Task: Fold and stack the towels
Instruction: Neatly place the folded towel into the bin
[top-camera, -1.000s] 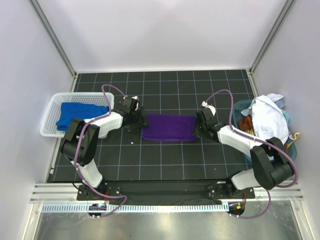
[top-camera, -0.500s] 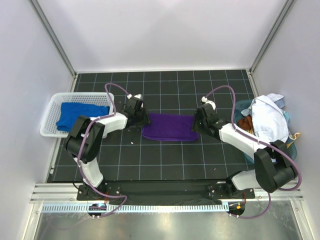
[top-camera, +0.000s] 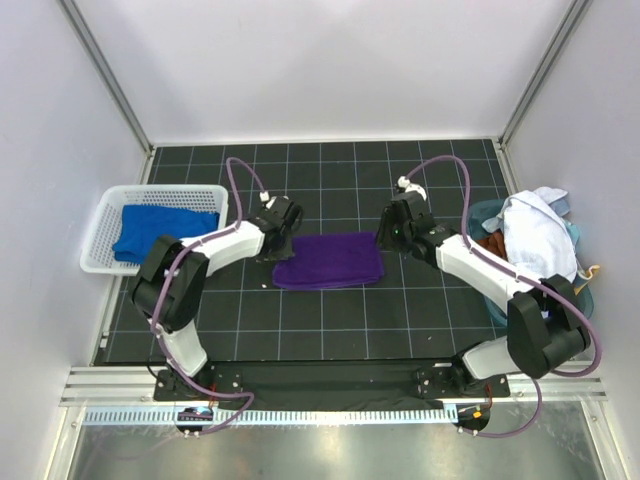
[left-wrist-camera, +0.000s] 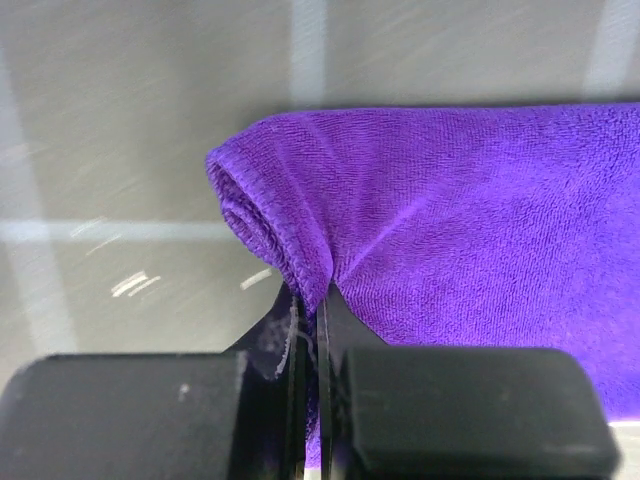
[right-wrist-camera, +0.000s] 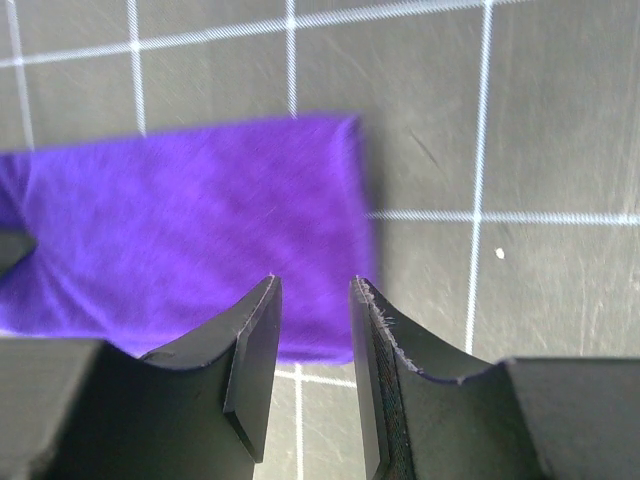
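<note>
Black mat (top-camera: 330, 310); purple towel (left-wrist-camera: 470, 220) — left claw (left-wrist-camera: 311, 310) pinching

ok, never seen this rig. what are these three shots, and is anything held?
Two robot arms stand at the near edge of a gridded table. One picture looks down from above; the others come from a camera on each wrist. A purple towel lies mid-table. The left gripper is shut on its left end; the right gripper hangs open over its right end, holding nothing. A blue towel lies in a white basket at left; a white towel is heaped on a bin at right.
</note>
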